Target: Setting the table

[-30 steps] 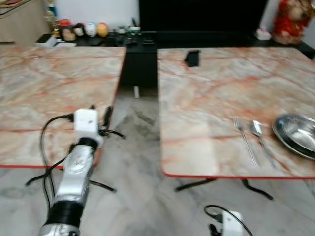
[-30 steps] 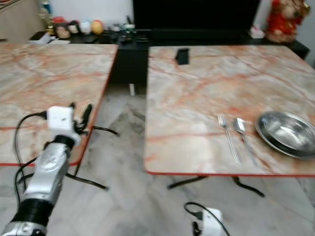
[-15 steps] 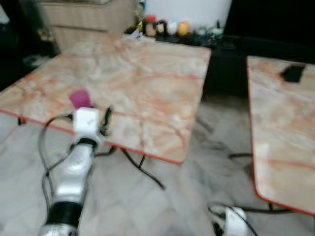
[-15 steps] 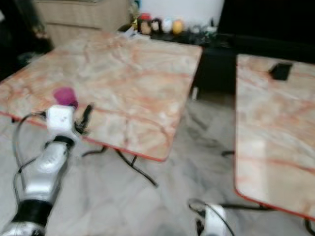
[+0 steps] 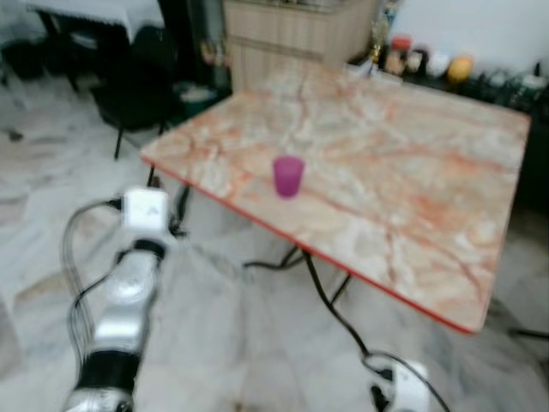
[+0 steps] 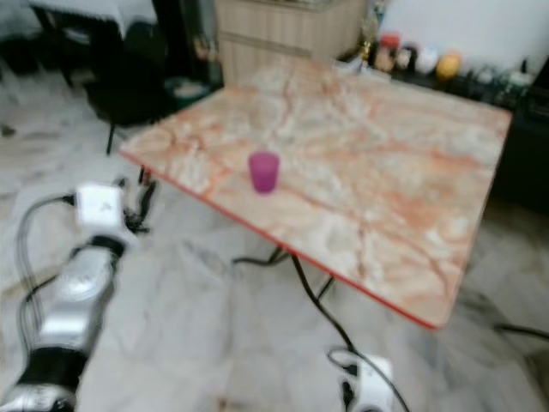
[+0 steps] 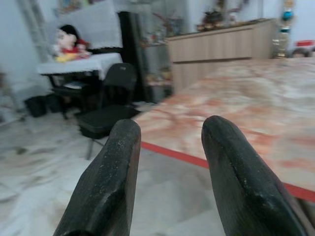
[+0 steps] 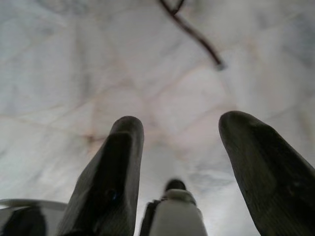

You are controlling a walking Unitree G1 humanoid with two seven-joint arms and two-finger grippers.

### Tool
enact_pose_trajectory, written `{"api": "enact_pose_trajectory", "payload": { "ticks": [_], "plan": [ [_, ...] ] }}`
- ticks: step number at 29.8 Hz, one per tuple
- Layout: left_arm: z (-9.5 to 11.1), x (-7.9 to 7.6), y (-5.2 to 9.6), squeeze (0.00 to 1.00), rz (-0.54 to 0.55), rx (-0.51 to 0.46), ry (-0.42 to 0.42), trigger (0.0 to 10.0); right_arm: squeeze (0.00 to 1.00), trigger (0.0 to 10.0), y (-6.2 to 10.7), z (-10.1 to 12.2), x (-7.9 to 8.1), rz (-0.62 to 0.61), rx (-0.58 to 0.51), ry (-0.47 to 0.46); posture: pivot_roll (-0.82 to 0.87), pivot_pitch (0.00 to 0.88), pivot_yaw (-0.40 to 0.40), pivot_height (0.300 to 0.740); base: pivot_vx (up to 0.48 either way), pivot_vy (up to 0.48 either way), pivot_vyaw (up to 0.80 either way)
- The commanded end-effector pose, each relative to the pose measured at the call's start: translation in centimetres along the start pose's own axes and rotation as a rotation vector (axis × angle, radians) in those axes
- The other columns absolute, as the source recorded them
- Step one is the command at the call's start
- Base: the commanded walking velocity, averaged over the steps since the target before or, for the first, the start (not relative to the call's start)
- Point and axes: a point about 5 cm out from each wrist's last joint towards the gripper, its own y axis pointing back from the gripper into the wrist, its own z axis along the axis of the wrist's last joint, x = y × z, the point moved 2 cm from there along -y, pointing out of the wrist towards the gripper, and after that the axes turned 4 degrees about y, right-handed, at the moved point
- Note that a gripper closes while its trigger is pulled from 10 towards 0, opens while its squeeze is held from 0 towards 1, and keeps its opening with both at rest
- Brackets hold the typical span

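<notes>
A purple cup (image 5: 288, 176) stands upright near the front-left corner of a marble table (image 5: 403, 180) with a red edge. My left gripper (image 5: 178, 209) is raised just in front of that corner, short of the cup and apart from it. In the left wrist view the left gripper (image 7: 171, 127) is open with nothing between its fingers, and the table's red edge runs ahead of it. My right arm (image 5: 403, 390) hangs low. In its wrist view the right gripper (image 8: 182, 123) is open over the bare floor.
A black chair (image 5: 137, 86) and a wooden cabinet (image 5: 292, 34) stand beyond the table's left side. Small ornaments (image 5: 429, 62) line a dark shelf at the back. Black table legs (image 5: 319, 287) spread under the table on the marble floor (image 5: 257, 360).
The camera has swung left: the right-hand table with fork, spoon and metal bowl has left the picture, and the left table with the purple cup is now central. Both arms have swung round with it.
</notes>
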Motion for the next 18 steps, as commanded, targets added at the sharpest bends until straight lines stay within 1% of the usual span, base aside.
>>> {"api": "enact_pose_trajectory", "payload": {
  "ticks": [1,7,8,9,10,11,12,13,14,15,17,18],
  "plan": [
    [0.2,-1.2,-0.2,0.00,-0.032,-0.007,0.013,10.0,0.00,10.0,0.3,-1.1,-1.4,-0.035,0.035,-0.002,0.02,0.000,0.005,0.740,0.000,0.379,0.00],
    [-0.2,-0.7,-0.1,0.00,-0.012,0.009,0.004,10.0,0.00,10.0,0.3,-1.1,-1.3,-0.034,0.037,-0.004,0.03,0.000,0.004,0.740,0.000,0.379,0.00],
    [-0.9,-0.2,0.2,0.00,0.011,0.035,0.002,10.0,0.00,10.0,0.3,-1.1,-1.3,-0.034,0.037,-0.005,0.03,0.000,0.004,0.740,0.000,0.379,0.00],
    [-2.1,0.5,0.5,0.00,0.041,0.088,0.007,10.0,0.00,10.0,0.3,-1.1,-1.3,-0.034,0.038,-0.006,0.03,0.000,0.004,0.740,0.000,0.274,0.00],
    [-4.4,1.8,1.5,0.00,0.090,0.184,0.022,10.0,0.00,10.0,0.3,-1.1,-1.3,-0.034,0.037,-0.007,0.03,0.000,0.005,0.740,0.000,0.000,0.00],
    [-4.4,1.8,1.5,0.00,0.090,0.184,0.022,10.0,0.00,10.0,0.3,-1.1,-1.3,-0.034,0.037,-0.007,0.03,0.000,0.005,0.740,0.000,0.000,0.00],
    [-5.1,2.1,1.9,0.00,0.107,0.212,0.028,10.0,0.00,10.0,0.3,-1.1,-1.3,-0.034,0.037,-0.007,0.03,0.000,0.005,0.740,0.000,0.000,0.00],
    [-6.3,2.5,2.5,0.00,0.121,0.271,0.035,10.0,0.00,10.0,0.3,-1.1,-1.3,-0.034,0.037,-0.007,0.03,0.000,0.005,0.740,0.000,0.000,0.00],
    [-8.1,2.9,3.5,0.00,0.127,0.365,0.037,10.0,0.00,10.0,0.3,-1.1,-1.3,-0.034,0.037,-0.007,0.03,0.000,0.002,0.740,0.000,0.000,0.00],
    [-8.1,2.9,3.5,0.00,0.127,0.365,0.037,10.0,0.00,10.0,0.3,-1.1,-1.3,-0.034,0.037,-0.007,0.03,0.000,0.002,0.740,0.000,0.000,0.00],
    [-10.0,3.1,4.8,0.00,0.117,0.462,0.015,10.0,0.00,10.0,0.3,-1.1,-1.3,-0.034,0.036,-0.006,0.03,0.000,0.002,0.740,0.000,0.000,0.00],
    [-11.1,3.0,5.6,0.00,0.101,0.526,0.017,10.0,0.00,10.0,0.3,-1.1,-1.3,-0.035,0.036,-0.005,0.03,0.000,0.002,0.740,0.000,0.000,0.00]
  ]
}}
